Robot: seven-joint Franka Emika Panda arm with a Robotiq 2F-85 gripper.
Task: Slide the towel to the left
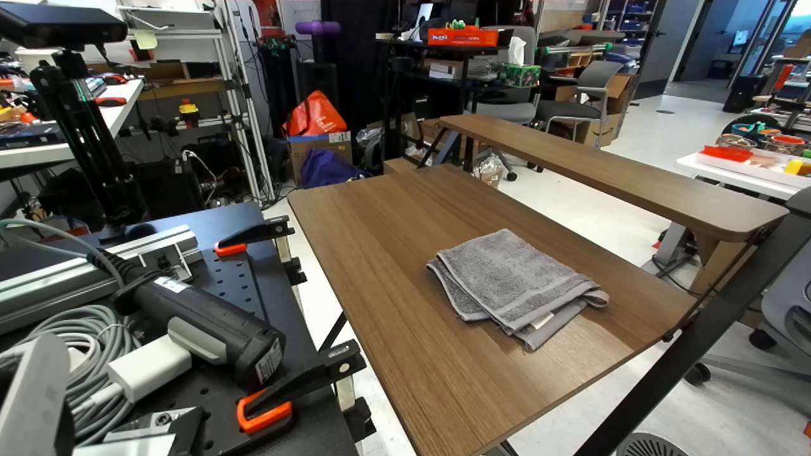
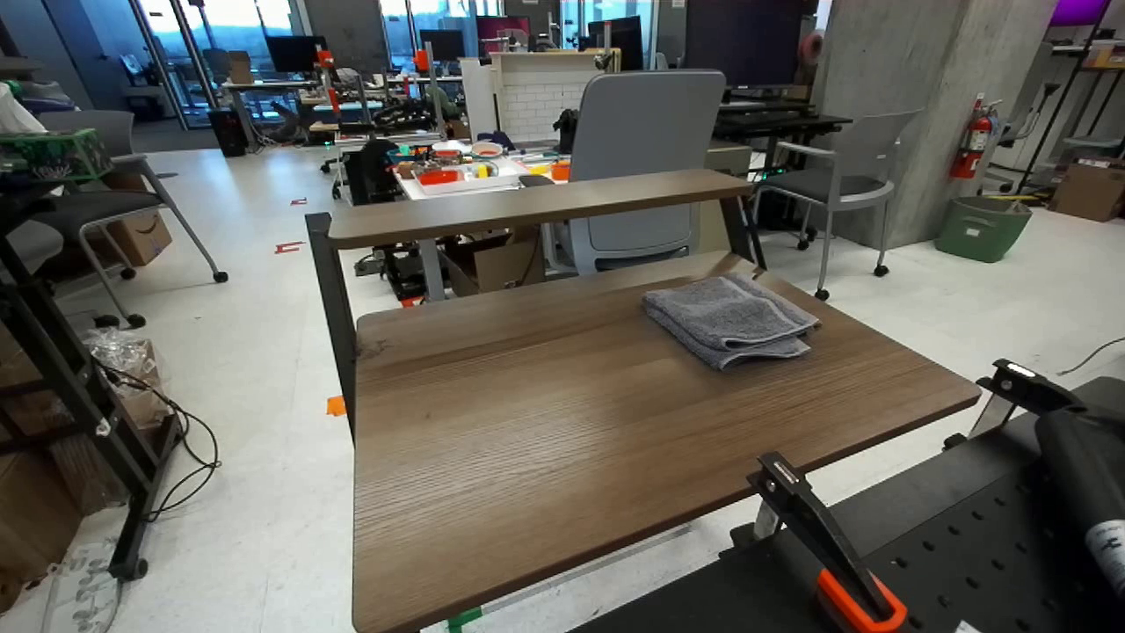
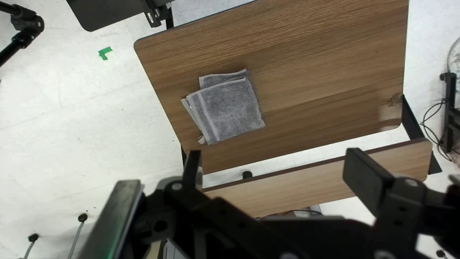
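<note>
A grey folded towel lies flat on the brown wooden table, in both exterior views (image 1: pixel 513 272) (image 2: pixel 729 312). It also shows in the wrist view (image 3: pixel 230 109), left of the picture's middle, near one short end of the table. Its layers are slightly offset, and a small pale tag or loop sticks out at one corner. My gripper (image 3: pixel 275 153) shows only in the wrist view. Its two fingers are wide apart with nothing between them. It is high above the table and apart from the towel. The gripper is out of view in both exterior views.
The wooden table (image 1: pixel 380 253) has a raised narrow shelf (image 1: pixel 608 171) along one long side, on dark metal legs. A black perforated bench (image 1: pixel 253 278) with orange-tipped clamps (image 1: pixel 266 411), cables and a dark handheld device stands beside it. A grey chair (image 2: pixel 650 132) stands behind the shelf.
</note>
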